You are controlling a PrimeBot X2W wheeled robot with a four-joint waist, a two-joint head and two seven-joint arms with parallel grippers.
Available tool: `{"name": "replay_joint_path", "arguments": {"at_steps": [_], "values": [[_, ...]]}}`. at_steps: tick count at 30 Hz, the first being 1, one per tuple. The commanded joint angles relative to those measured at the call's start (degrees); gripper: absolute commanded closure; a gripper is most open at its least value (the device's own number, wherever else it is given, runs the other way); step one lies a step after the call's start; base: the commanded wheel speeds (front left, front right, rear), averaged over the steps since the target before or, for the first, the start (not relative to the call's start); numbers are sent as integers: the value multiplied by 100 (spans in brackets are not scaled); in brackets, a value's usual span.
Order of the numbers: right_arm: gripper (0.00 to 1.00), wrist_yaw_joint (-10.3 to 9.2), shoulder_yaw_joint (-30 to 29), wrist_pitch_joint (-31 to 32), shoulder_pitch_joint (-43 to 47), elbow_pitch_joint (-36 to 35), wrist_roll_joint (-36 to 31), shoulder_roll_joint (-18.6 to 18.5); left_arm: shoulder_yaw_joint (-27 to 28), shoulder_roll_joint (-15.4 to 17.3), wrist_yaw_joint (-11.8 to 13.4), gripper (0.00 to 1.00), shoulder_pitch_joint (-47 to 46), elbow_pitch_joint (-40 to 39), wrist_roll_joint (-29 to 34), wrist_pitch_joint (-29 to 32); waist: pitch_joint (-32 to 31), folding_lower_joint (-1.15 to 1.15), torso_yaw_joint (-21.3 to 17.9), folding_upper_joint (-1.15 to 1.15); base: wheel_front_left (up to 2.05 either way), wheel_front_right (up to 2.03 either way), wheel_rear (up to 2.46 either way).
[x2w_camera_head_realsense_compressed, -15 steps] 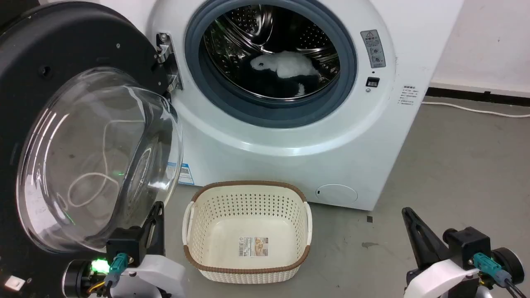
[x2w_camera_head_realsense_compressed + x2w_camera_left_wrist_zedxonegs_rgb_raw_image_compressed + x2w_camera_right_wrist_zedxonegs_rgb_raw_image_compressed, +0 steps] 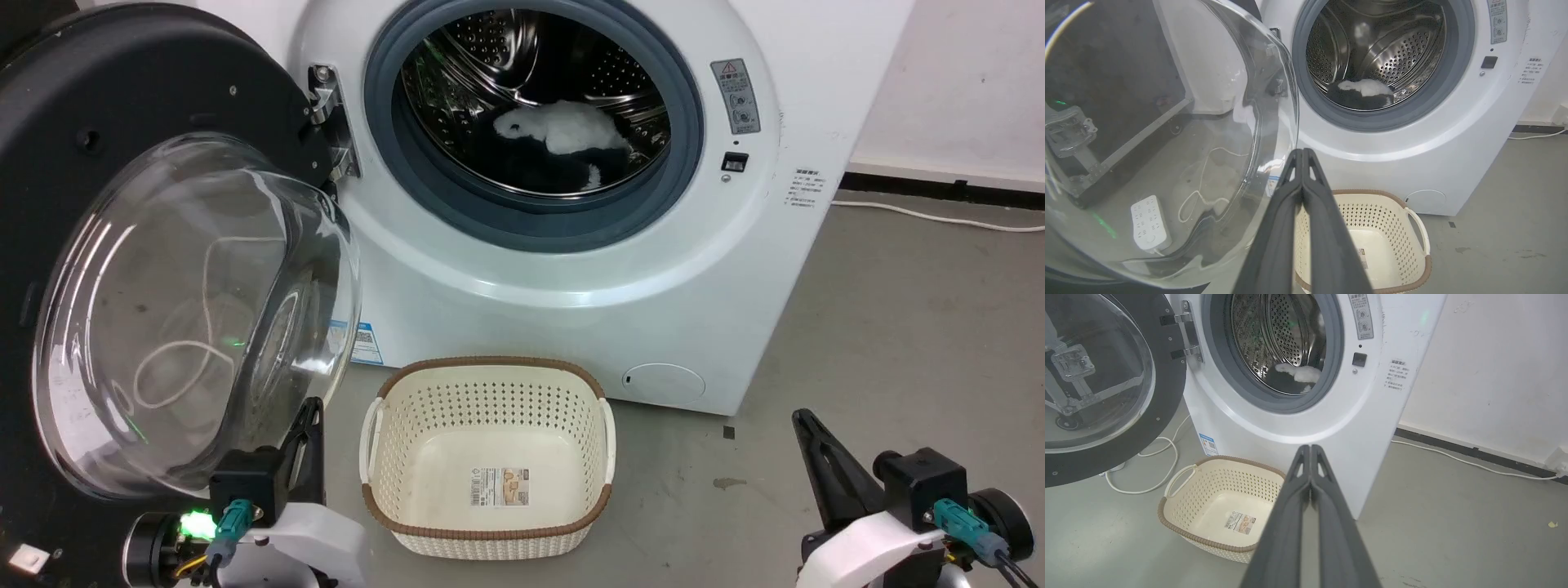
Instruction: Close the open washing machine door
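Observation:
The washing machine [image 2: 571, 269] [image 2: 1372, 147] [image 2: 1323, 416] is a white front loader with a grey gasket and a steel drum that holds white and dark laundry. Its door [image 2: 98, 98] [image 2: 1167, 134] [image 2: 1167, 388] is swung wide open to the left on its hinge, black rim around a bulging clear glass bowl. My left gripper [image 2: 313, 406] [image 2: 1303, 152] is shut and empty, its tips just right of the glass bowl's lower edge. Low at the right, my right gripper [image 2: 802, 416] [image 2: 1310, 448] is shut too, apart from the machine, holding nothing.
A cream perforated laundry basket [image 2: 490, 457] [image 2: 1372, 241] [image 2: 1220, 510] with a brown rim sits empty on the grey floor in front of the machine, between the two grippers. A white cable [image 2: 1474, 463] runs along the wall at right; a power strip [image 2: 1149, 222] lies behind the door.

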Motion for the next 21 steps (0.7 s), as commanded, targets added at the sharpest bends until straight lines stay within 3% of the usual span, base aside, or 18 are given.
{"name": "replay_joint_path", "arguments": {"at_steps": [1, 21], "values": [[100, 5, -2, 3, -72, -27, -29, -1, 6, 0, -32, 100, 74, -23, 15, 2, 0, 0, 0, 0, 0, 0, 0], [100, 5, -2, 3, -72, -27, -29, -1, 6, 0, -32, 100, 74, -23, 15, 2, 0, 0, 0, 0, 0, 0, 0]]}}
